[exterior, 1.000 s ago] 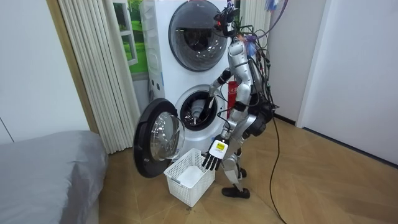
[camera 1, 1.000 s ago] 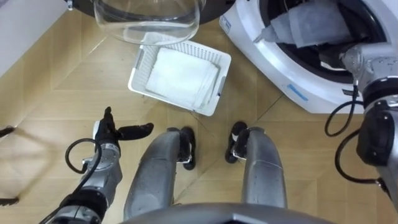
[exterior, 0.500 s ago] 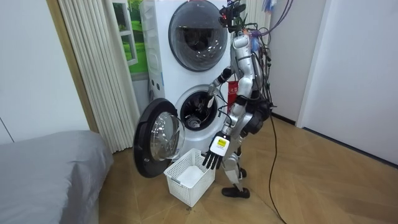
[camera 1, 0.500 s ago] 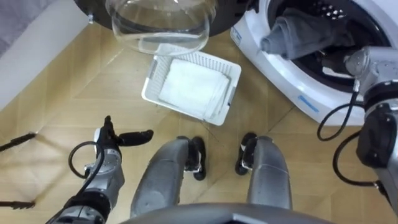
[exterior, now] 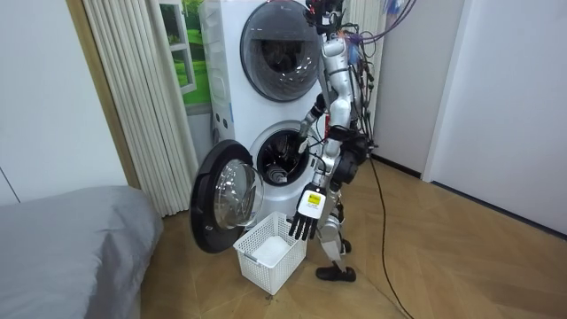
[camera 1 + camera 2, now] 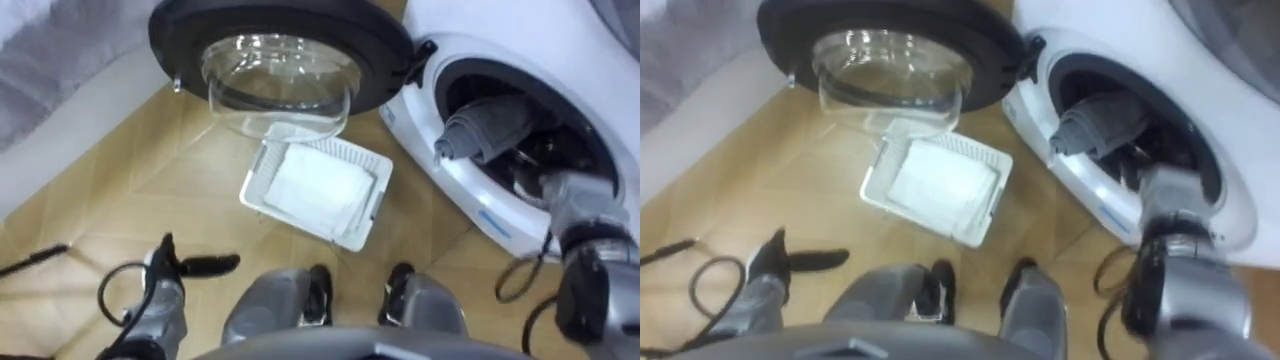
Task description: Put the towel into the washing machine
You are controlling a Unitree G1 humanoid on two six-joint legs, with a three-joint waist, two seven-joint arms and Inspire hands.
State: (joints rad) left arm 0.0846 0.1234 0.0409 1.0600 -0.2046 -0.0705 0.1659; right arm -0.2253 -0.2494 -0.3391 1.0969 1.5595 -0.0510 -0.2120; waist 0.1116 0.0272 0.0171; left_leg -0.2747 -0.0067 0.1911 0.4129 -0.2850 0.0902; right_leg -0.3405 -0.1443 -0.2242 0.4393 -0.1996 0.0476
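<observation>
A grey towel [image 6: 487,125] lies bunched in the mouth of the lower washing machine's drum [image 6: 560,110], part of it resting on the rim. My right hand [image 6: 565,195] is at the drum's lower edge just below the towel, its fingers hidden. A white towel [image 6: 318,185] lies folded in the white laundry basket [image 6: 377,200] on the floor before my feet. My left hand [image 6: 178,268] hangs open at my left side, holding nothing. In the room view I stand upright facing the machine, left hand [image 5: 304,223] above the basket [image 5: 252,257].
The round glass door [image 6: 280,60] stands open to the left of the drum, over the basket's far edge. A second machine [image 5: 283,44] sits stacked on top. A grey bed [image 5: 71,239] and curtains [image 5: 133,97] are at the room view's left; wooden floor lies behind me.
I have straightened up from leaning at the drum, so the eye view has lifted and now shows the whole door. My right arm has drawn back from the drum's mouth. The grey towel stays inside.
</observation>
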